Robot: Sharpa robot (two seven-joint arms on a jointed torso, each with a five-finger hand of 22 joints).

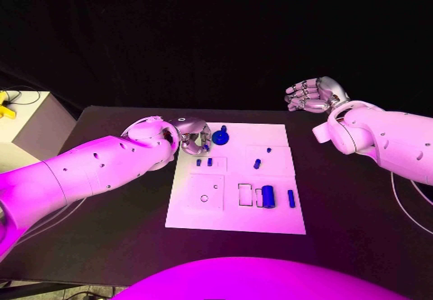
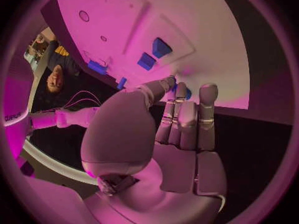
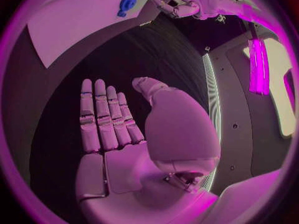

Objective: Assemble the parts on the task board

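Black table (image 1: 108, 250), white board (image 1: 236, 219) mid-table. Left hand (image 1: 192, 135) at board's far-left corner, fingers together beside blue gear (image 1: 220, 137); grip on it unclear. Right hand (image 1: 314, 95) raised off board's far-right corner, flat, holding nothing. Blue cylinder (image 1: 268, 196) lay near board's front.

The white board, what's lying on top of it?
On the task board lie small blue parts: a round one by the left hand, short pegs, a fat cylinder. The left hand's fingers cover that corner, so anything beneath them is hidden.
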